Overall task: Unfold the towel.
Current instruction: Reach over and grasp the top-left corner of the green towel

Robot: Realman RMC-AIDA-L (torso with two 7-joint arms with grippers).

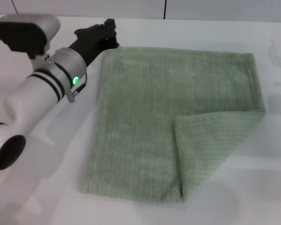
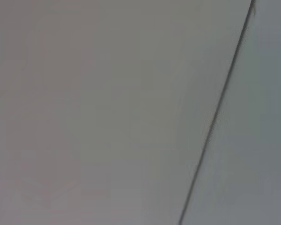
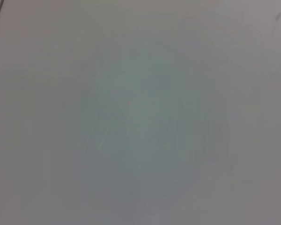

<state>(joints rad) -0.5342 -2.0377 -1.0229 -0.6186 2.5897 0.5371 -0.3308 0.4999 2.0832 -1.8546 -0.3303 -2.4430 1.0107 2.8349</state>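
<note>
The pale sage-green towel (image 1: pixel 145 117) lies flat on the white table (image 1: pixel 33 197) in the head view. Its near right corner is folded over onto it as a triangular flap (image 1: pixel 210 145). My left gripper (image 1: pixel 105 38) is black and sits at the towel's far left corner, at the cloth's edge. It does not touch the cloth. My right gripper is out of view. The towel shows in neither wrist view.
The table's far edge meets a grey wall with a dark vertical seam (image 1: pixel 165 8). The left wrist view shows a plain pale surface crossed by a thin dark line (image 2: pixel 215 117). The right wrist view shows only a plain pale surface.
</note>
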